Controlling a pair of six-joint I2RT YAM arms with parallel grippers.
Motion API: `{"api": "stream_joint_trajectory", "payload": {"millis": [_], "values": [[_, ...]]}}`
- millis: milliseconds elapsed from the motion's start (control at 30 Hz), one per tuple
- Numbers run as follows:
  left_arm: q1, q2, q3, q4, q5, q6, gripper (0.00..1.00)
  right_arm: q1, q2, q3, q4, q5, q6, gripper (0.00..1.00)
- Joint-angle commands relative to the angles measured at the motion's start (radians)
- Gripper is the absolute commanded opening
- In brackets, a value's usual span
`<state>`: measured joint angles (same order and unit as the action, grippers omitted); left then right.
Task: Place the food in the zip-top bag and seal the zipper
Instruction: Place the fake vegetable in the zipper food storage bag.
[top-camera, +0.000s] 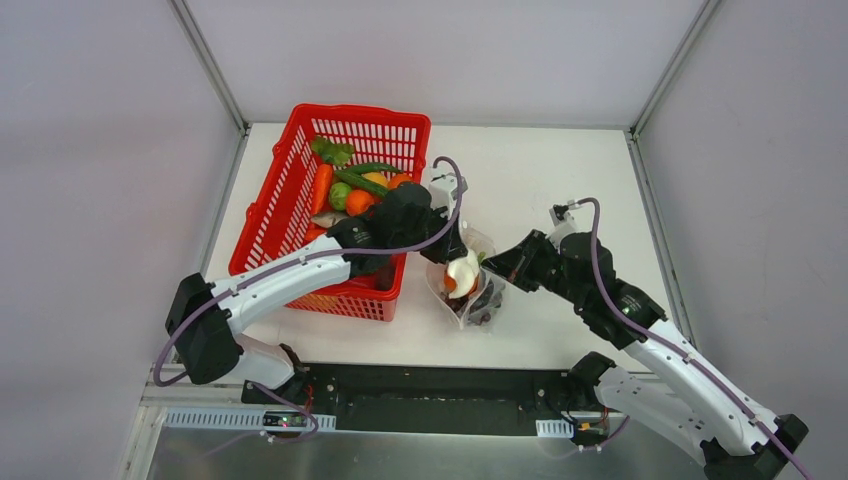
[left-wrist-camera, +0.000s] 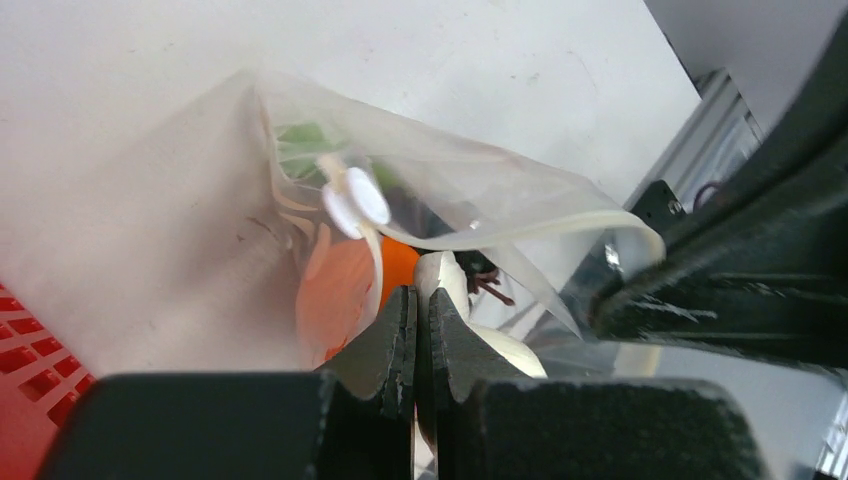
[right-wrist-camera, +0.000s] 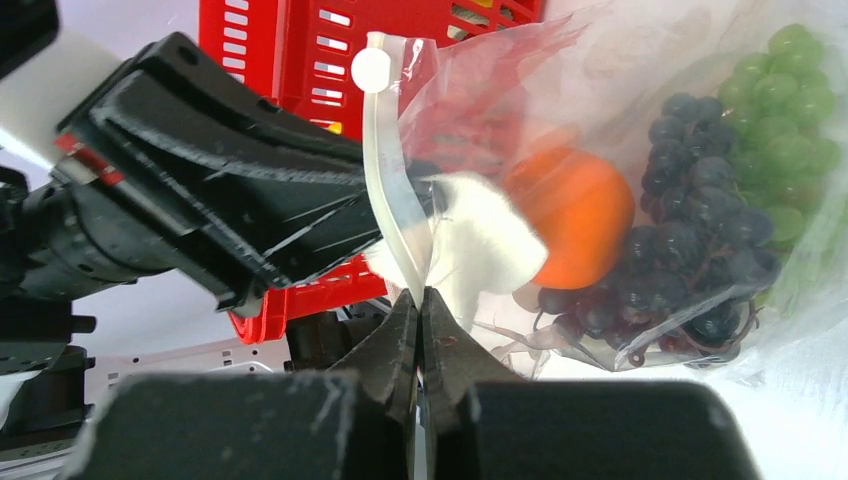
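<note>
Both arms are in on the bag (top-camera: 483, 243), which sits out on the worktop (top-camera: 560, 180) at about 4 o'clock from the basket (top-camera: 300, 150), just beside its near right corner.

The left gripper (left-wrist-camera: 418, 300) reaches across the basket and meets the bag from 10 o'clock. Its jaws are pressed tight together, pinching the garlic. The right gripper (right-wrist-camera: 420, 305) comes in from 3 o'clock, clamped just as hard. Its own camera shows it plainly: the zipper (right-wrist-camera: 392, 200), a pale strip, runs straight down into the pinch. A round white tab (right-wrist-camera: 371, 68) sits at the strip's upper end.

The two grippers face each other across the mouth, very close together. The mouth looks open between them, with the rim curving loose away from the tab.

There's food inside the bag. The garlic (right-wrist-camera: 480, 245) is right up at the mouth, just behind the strip. The orange (right-wrist-camera: 575, 215) is touching it at 3 o'clock. The dark grapes (right-wrist-camera: 690, 250) are heaped further in against the orange, and the green grapes (right-wrist-camera: 795, 100) are at 1 o'clock from those, pressed to the plastic.

Over in the basket there is more food. A carrot (top-camera: 320, 187) lies along the left wall, with green pieces (top-camera: 333, 152) at 12 o'clock from it. An orange ball (top-camera: 358, 201) sits just left of the left arm's wrist, which covers the rest of that corner.
</note>
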<state>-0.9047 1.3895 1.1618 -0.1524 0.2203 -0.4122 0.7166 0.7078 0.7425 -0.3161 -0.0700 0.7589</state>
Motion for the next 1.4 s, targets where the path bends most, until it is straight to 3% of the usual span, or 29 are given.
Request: {"api": "stream_joint_trajectory", "payload": {"millis": [0, 167, 500, 533, 633, 700, 800, 1133, 1233, 1367], "values": [[-0.013, 0.003, -0.01, 0.078, -0.096, -0.052, 0.0, -0.004, -0.002, 0.036, 0.08, -0.029, 0.016, 0.0], [-0.013, 0.016, -0.051, 0.228, -0.144, -0.137, 0.01, -0.005, 0.012, 0.015, 0.121, -0.054, 0.055, 0.0], [-0.013, 0.111, -0.04, 0.323, -0.119, -0.166, 0.11, -0.004, -0.009, -0.005, 0.132, -0.009, 0.057, 0.0], [-0.014, 0.11, -0.05, 0.333, -0.129, -0.18, 0.15, -0.004, -0.015, -0.009, 0.136, 0.001, 0.065, 0.0], [-0.014, 0.099, -0.07, 0.347, -0.15, -0.182, 0.41, -0.003, -0.037, -0.023, 0.156, 0.021, 0.08, 0.0], [-0.013, 0.082, -0.054, 0.289, -0.174, -0.148, 0.53, -0.004, -0.05, -0.028, 0.154, 0.048, 0.08, 0.0], [-0.014, 0.052, -0.031, 0.237, -0.158, -0.117, 0.62, -0.004, -0.065, -0.035, 0.135, 0.127, 0.087, 0.0], [-0.013, -0.068, 0.074, -0.039, -0.107, 0.025, 0.67, -0.005, -0.086, -0.089, 0.124, 0.171, 0.1, 0.0], [-0.014, -0.067, 0.184, -0.227, -0.053, 0.086, 0.7, -0.004, -0.1, -0.091, 0.123, 0.165, 0.092, 0.0], [-0.014, -0.074, 0.205, -0.362, -0.191, 0.074, 0.7, -0.004, -0.111, -0.086, 0.112, 0.158, 0.073, 0.0]]}}
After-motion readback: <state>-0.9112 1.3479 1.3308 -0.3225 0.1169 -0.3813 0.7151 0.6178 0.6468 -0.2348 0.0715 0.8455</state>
